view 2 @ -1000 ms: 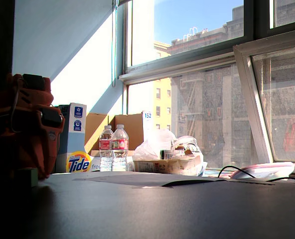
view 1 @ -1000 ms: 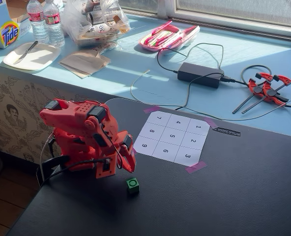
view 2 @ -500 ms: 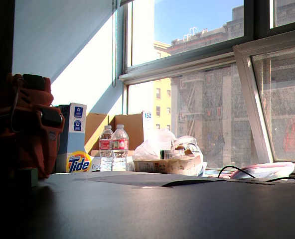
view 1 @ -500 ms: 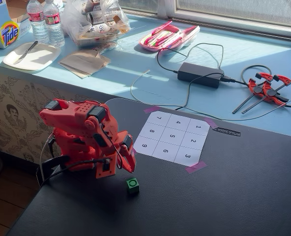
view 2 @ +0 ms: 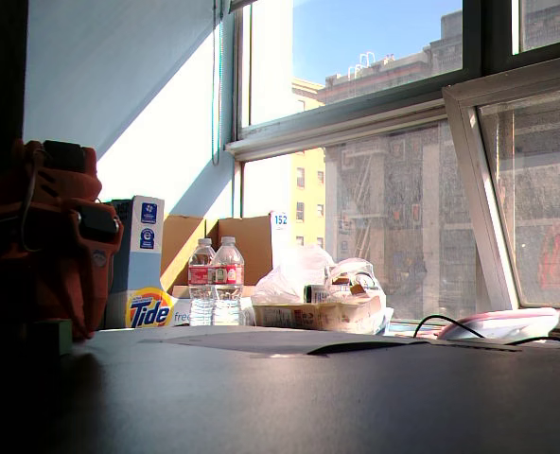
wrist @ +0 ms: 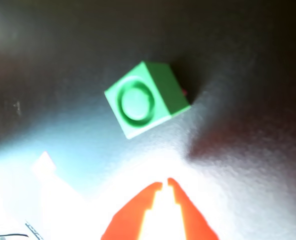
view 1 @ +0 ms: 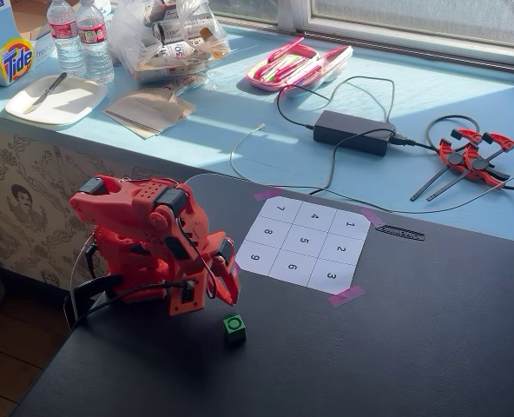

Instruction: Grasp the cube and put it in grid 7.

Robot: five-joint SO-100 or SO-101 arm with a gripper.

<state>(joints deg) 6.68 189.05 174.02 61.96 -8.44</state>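
The small green cube (view 1: 233,327) with a dark round mark on top sits on the dark table, just in front of the folded red arm. In the wrist view the cube (wrist: 145,100) lies above my gripper (wrist: 164,184), apart from it. The two red fingertips nearly touch with nothing between them, so the gripper is shut and empty. In a fixed view the gripper (view 1: 231,295) points down just above and behind the cube. Grid 7 (view 1: 280,209) is the far left corner square of the white numbered sheet, and it is empty.
Pink tape holds the sheet's corners (view 1: 345,296). Behind the dark table, a blue counter holds a black power brick (view 1: 354,132) with cables, red clamps (view 1: 474,156), a pink case (view 1: 296,65), water bottles (view 1: 81,39) and a plate (view 1: 56,98).
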